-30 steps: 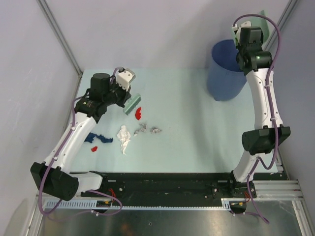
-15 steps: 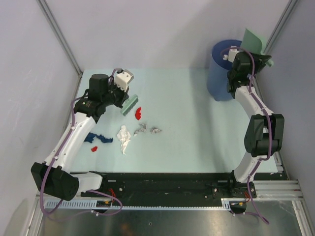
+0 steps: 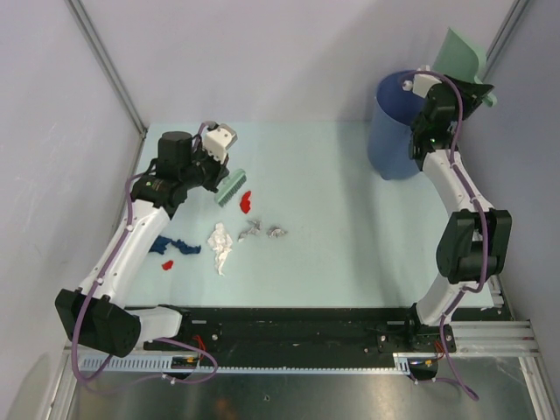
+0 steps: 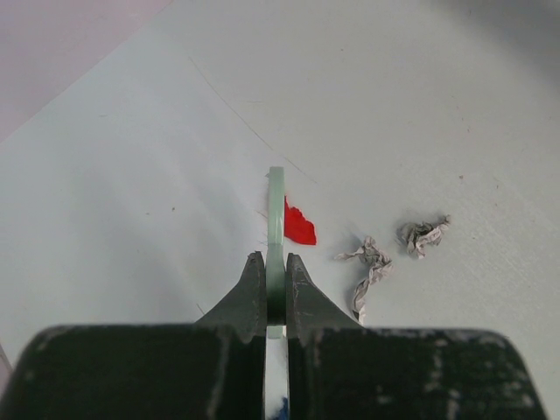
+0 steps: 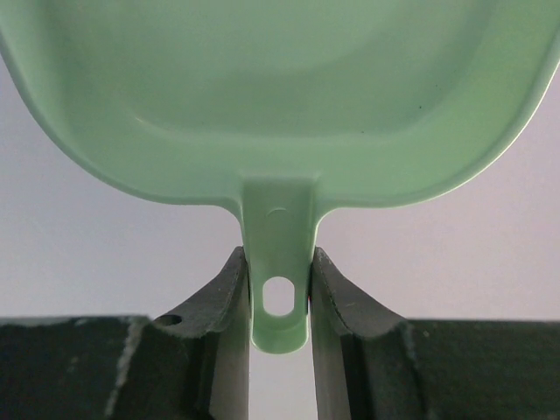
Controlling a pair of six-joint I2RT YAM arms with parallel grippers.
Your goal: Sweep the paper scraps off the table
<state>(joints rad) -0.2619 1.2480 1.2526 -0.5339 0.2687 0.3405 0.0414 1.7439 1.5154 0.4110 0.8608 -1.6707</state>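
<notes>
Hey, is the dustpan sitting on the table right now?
No, the right gripper grips the dustpan by its handle and holds it up off the table, near the blue bucket.

dustpan (image 5: 280,87): cropped top and sides | brush (image 4: 276,219): edge-on, bristles hidden | bucket (image 3: 389,140): partly behind right arm (image 3: 458,185)

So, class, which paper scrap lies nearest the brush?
The larger red scrap, right beside the brush; grey scraps, white scrap and blue scrap lie farther off.

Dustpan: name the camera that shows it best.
Right wrist: the dustpan fills the upper frame, its handle clamped by the right gripper. Top external shows it small, beside the blue bucket. Left wrist shows none of it.
</notes>
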